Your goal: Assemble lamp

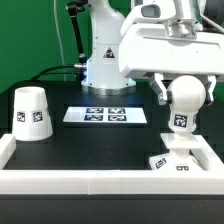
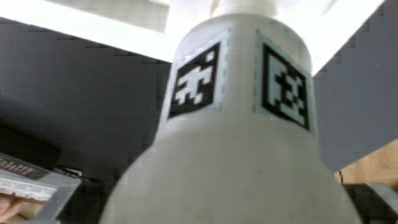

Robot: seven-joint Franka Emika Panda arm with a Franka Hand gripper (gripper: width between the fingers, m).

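My gripper (image 1: 185,91) is shut on the white ball-shaped bulb (image 1: 187,96), one dark finger on each side of the ball. The bulb hangs upright with its tagged stem pointing down, right over the low square stepped base (image 1: 173,160) at the exterior view's front right. I cannot tell whether stem and base touch. In the wrist view the bulb (image 2: 228,130) fills the picture, two square tags on its stem, and hides the base. The cup-like shade (image 1: 32,112) stands wide end down at the exterior view's left, far from the gripper.
The marker board (image 1: 106,115) lies flat in the middle of the black table. A raised white frame wall (image 1: 90,181) runs along the front and the sides. The robot's white pedestal (image 1: 103,62) stands behind the board.
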